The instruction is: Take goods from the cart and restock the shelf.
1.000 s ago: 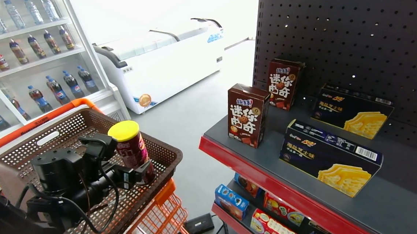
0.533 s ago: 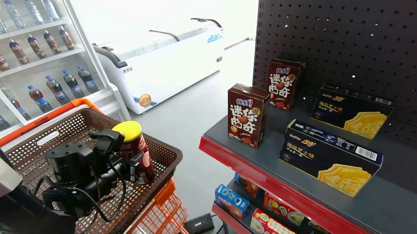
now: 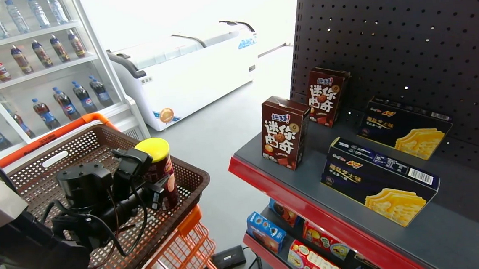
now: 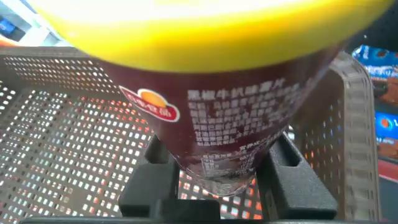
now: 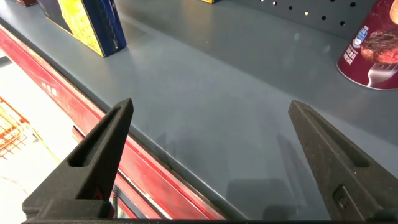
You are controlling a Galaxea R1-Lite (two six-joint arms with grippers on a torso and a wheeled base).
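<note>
A dark red chips can (image 3: 163, 173) with a yellow lid stands in the brown cart basket (image 3: 194, 176) near its right rim. My left gripper (image 3: 155, 181) is shut on the can's body. In the left wrist view the can (image 4: 230, 112) sits between both black fingers (image 4: 152, 183). My right gripper (image 5: 214, 165) hangs open above the bare grey shelf deck (image 5: 205, 81), with nothing between its fingers. The shelf (image 3: 460, 220) has a red front edge and holds two brown boxes (image 3: 283, 133) and two dark blue boxes (image 3: 377, 179).
A red can (image 5: 373, 50) stands on the shelf deck beyond my right gripper, and a blue and yellow box (image 5: 87, 22) stands off to one side. The orange cart frame (image 3: 180, 256) sits under the basket. A drinks fridge (image 3: 28, 73) and a chest freezer (image 3: 192, 66) stand behind. Packets fill the lower shelf (image 3: 311, 260).
My left arm has moved to the right with the can in its grip. The can's lid has swung right. The shelf goods have not moved.
</note>
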